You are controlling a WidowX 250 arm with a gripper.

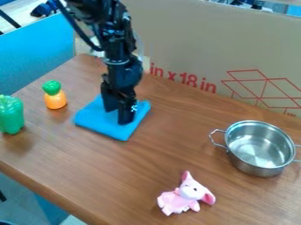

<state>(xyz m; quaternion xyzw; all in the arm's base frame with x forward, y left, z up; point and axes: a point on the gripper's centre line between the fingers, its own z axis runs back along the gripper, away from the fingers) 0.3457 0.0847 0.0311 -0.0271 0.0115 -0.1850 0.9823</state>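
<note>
Pepper of glossy green plastic [11, 115] stands on the brown wooden bench [73, 167], well left of the flat, square blue cloth [97, 122]. Between pepper and cloth stands a small rounded orange toy with a green top [55, 100]. Cloth lies directly under the black two-finger tool [118, 117], whose fingertips stand apart, low over its middle; whether they touch it, I cannot tell. Nearer the camera and right of the cloth lies a pink plush animal [184, 193]; farther right sits a shiny two-handled steel pot [258, 169].
</note>
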